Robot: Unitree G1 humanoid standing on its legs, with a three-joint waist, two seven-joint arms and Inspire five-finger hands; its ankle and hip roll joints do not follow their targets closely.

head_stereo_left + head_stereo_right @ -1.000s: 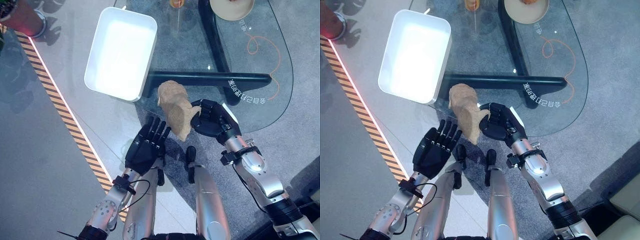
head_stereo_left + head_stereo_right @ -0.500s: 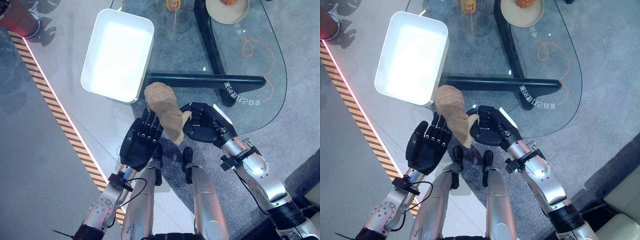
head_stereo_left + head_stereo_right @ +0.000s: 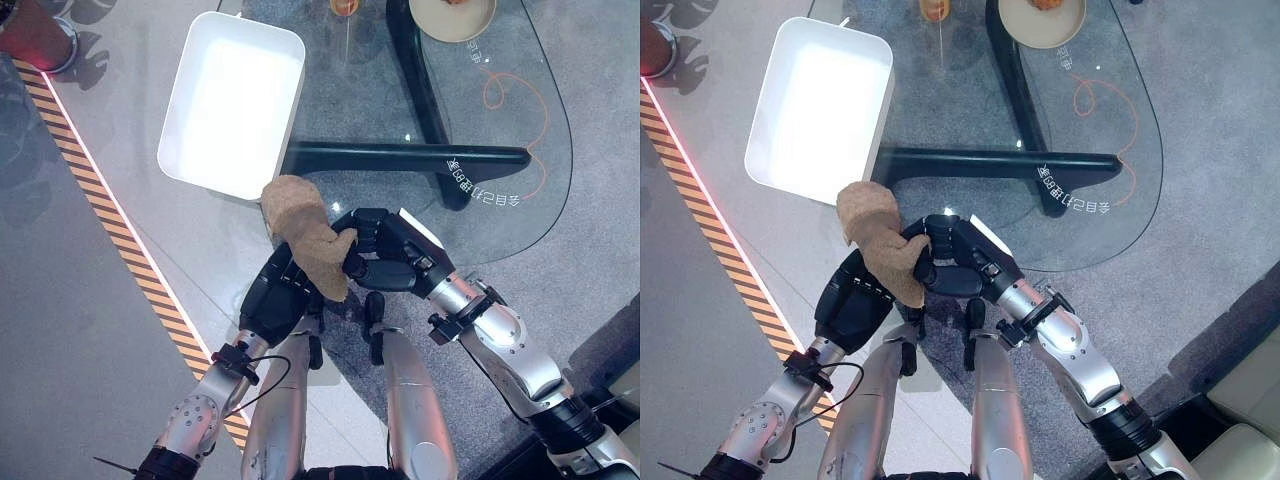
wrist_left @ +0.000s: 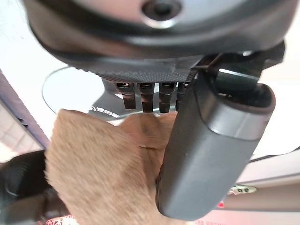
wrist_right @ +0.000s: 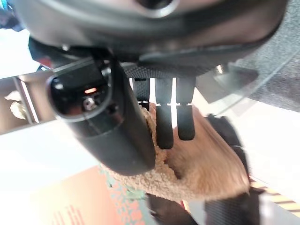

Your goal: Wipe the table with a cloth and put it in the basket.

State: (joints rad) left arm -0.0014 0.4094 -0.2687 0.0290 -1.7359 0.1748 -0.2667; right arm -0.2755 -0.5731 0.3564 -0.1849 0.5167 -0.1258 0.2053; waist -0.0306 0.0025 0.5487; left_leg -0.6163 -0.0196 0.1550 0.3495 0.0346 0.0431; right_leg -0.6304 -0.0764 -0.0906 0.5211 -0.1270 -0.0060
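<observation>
The right robot hand [image 3: 385,262] pinches the tan cloth [image 3: 305,235], held off the counter's [image 3: 520,120] near edge. The left robot hand [image 3: 855,300] lies under it, fingers hidden, grip unclear. The white basket [image 3: 232,105] sits at the counter's left edge.

Cloth [image 3: 305,233] off the table edge, betw. both hands: right hand [image 3: 385,252] to its right, clamping it; left hand [image 3: 272,300] under/behind it, fingers hidden; basket [image 3: 232,105] beyond cloth to the left, overhanging glass table [image 3: 520,150] left edge; bowl [image 3: 452,15] & cup [image 3: 345,6] at far side.
</observation>
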